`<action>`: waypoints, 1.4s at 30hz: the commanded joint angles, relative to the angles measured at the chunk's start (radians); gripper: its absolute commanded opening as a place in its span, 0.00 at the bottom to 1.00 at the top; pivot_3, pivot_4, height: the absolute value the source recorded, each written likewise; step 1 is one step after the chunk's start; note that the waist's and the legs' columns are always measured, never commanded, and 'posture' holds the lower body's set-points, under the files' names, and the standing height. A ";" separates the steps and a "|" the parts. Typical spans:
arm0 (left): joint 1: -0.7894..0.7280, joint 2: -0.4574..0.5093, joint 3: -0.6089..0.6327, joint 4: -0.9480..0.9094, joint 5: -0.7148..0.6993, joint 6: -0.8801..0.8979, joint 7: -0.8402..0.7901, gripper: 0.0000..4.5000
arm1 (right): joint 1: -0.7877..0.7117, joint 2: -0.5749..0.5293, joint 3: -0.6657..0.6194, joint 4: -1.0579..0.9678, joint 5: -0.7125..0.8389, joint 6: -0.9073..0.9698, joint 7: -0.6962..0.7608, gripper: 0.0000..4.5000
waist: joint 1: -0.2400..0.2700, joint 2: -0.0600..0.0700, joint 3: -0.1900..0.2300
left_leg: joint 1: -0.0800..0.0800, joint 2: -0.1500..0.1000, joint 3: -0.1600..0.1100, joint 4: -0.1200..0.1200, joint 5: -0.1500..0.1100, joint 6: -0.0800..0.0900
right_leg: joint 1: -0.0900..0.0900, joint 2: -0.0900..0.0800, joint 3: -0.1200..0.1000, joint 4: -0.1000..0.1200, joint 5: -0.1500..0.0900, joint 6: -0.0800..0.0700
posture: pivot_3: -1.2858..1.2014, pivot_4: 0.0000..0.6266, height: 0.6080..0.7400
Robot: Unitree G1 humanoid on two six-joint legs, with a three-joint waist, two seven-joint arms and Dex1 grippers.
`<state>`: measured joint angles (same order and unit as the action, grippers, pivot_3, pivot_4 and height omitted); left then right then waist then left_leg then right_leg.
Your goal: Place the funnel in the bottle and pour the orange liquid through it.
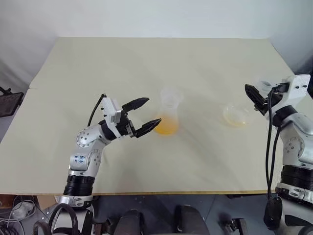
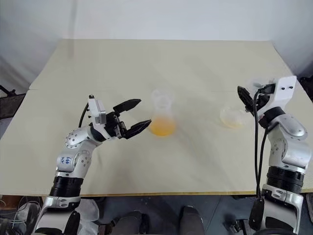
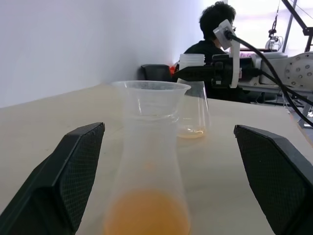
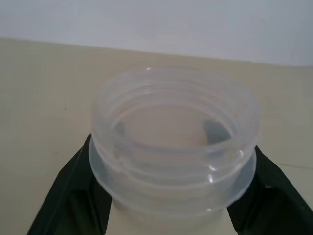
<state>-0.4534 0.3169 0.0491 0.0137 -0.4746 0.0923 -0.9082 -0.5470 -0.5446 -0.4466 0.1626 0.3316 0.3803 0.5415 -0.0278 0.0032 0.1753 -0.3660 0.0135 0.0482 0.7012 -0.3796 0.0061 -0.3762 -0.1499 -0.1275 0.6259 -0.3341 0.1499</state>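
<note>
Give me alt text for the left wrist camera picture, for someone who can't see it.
A clear bottle with a funnel in its neck and orange liquid at its base stands between the open left gripper's fingers. Behind it on the table, the right gripper grips the neck of a second flask holding a trace of orange liquid; a seated person is beyond.

The 2 head eyes look down over the beige rectangular wooden table (image 1: 146, 73); the left wrist camera sits close, level with that tabletop, and the right one looks down from above it.
</note>
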 commanded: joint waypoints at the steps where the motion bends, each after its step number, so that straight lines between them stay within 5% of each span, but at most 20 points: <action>1: -0.005 0.008 0.012 -0.020 -0.019 -0.002 -0.005 1.00 | -0.005 -0.014 0.011 -0.003 0.020 -0.027 0.013 0.71 | 0.000 0.000 0.000 | 0.000 0.000 0.000 0.000 0.000 0.000 | 0.000 0.000 0.000 0.000 0.000 0.000 | 0.52 0.24 1.00; 6: 0.013 0.014 0.019 -0.029 -0.018 -0.006 -0.005 1.00 | 0.026 -0.028 0.021 -0.047 0.045 -0.036 0.050 0.99 | 0.001 0.000 0.000 | 0.000 0.000 -0.001 0.000 0.000 0.000 | 0.000 0.000 -0.001 0.000 0.000 0.000 | 0.52 0.24 1.00; 18: 0.006 0.097 0.057 -0.005 -0.041 0.028 -0.049 1.00 | 0.022 -0.104 -0.138 -0.196 0.267 -0.068 0.108 0.99 | 0.003 0.000 0.000 | -0.001 0.000 -0.004 0.000 0.000 0.000 | 0.001 0.000 -0.001 0.000 0.000 0.000 | 0.52 0.24 1.00; 24: -0.003 0.146 0.065 0.000 -0.041 0.061 -0.089 1.00 | 0.038 -0.172 -0.084 -0.296 0.368 -0.006 0.234 0.99 | 0.003 0.000 0.000 | -0.001 0.000 -0.004 0.000 0.000 0.000 | 0.001 0.000 -0.002 0.000 0.000 0.000 | 0.52 0.24 1.00; 37: 0.127 0.328 0.106 -0.023 -0.012 0.031 -0.178 1.00 | 0.464 -0.215 0.024 -0.494 0.404 -0.075 0.587 0.99 | 0.027 0.000 0.000 | -0.001 -0.001 -0.006 0.000 0.000 0.000 | 0.001 -0.001 -0.002 -0.001 0.000 0.000 | 0.52 0.24 1.00; 42: 0.216 0.337 0.142 -0.064 -0.007 -0.003 -0.158 1.00 | 0.631 -0.222 0.062 -0.375 0.238 -0.324 0.732 0.99 | 0.040 -0.001 0.000 | -0.001 -0.001 -0.004 0.001 0.000 0.000 | 0.003 0.000 -0.003 -0.002 0.000 0.000 | 0.52 0.24 1.00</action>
<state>-0.2453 0.6460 0.1624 0.0064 -0.4676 0.1073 -1.0712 0.0921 -0.7687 -0.3536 -0.2242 0.5699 0.1108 1.2607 0.0124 0.0020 0.1752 -0.3665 0.0127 0.0445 0.7020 -0.3797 0.0062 -0.3734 -0.1505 -0.1291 0.6223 -0.3340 0.1500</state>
